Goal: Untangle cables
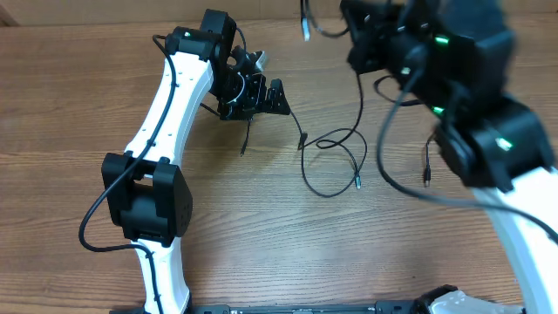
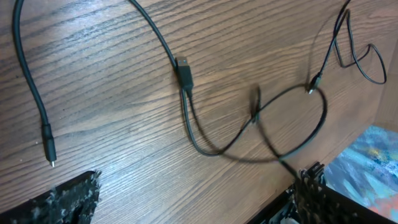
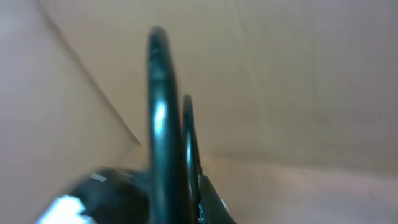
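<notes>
Several thin black cables point(image 1: 336, 139) lie in loose loops on the wooden table between the arms. In the left wrist view the cables point(image 2: 199, 130) show a USB plug point(image 2: 183, 71) and a jack end point(image 2: 48, 149). My left gripper point(image 1: 255, 94) is low over the table at the left end of the loops, open and empty, with its fingers apart in the left wrist view point(image 2: 193, 205). My right gripper point(image 1: 370, 35) is raised high and blurred. It appears shut on a cable point(image 3: 163, 124), and strands with a plug end point(image 1: 305, 30) hang from it.
A cable end point(image 1: 427, 177) lies on the table below the right arm. A brown cardboard wall point(image 3: 298, 74) fills the right wrist view. A table edge shows at the lower right of the left wrist view point(image 2: 367, 118).
</notes>
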`<state>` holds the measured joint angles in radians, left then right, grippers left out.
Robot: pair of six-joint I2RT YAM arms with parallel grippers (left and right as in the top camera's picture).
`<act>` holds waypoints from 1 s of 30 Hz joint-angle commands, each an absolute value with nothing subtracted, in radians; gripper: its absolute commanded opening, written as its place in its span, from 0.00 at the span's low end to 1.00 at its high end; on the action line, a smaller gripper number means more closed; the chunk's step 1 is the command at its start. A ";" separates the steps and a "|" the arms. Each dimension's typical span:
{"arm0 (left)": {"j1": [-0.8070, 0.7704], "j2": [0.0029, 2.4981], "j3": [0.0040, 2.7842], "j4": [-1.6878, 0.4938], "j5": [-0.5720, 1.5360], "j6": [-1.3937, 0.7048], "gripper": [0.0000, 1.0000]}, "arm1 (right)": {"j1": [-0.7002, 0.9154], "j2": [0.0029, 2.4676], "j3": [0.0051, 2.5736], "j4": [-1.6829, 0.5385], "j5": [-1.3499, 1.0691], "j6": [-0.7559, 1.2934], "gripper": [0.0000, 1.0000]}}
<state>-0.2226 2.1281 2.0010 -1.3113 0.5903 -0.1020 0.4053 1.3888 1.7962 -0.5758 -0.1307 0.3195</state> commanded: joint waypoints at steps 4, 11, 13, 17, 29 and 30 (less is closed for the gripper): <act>-0.229 2.122 1.998 -1.308 0.594 -0.105 1.00 | 0.403 1.266 1.882 -0.483 -0.170 0.308 0.04; -0.229 2.122 1.998 -1.296 0.592 -0.121 1.00 | 0.403 1.140 1.888 -0.324 -0.167 0.305 0.04; -0.229 2.122 1.998 -1.296 0.591 -0.120 0.99 | 0.403 1.114 1.888 -0.315 -0.137 0.279 0.04; -0.229 2.122 1.998 -1.296 0.580 -0.121 1.00 | 0.403 1.082 1.888 -0.351 -0.025 0.233 0.04; -0.229 2.122 1.998 -1.280 0.531 -0.173 0.99 | 0.403 1.164 1.885 -0.466 -0.079 0.367 0.04; -0.229 2.122 1.998 -1.276 0.545 -0.173 1.00 | 0.403 1.183 1.885 -0.480 -0.116 0.381 0.04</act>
<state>-0.2226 2.1281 2.0010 -1.2827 0.5301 -0.1516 0.4057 1.1473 1.8832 -0.4698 0.0017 0.2993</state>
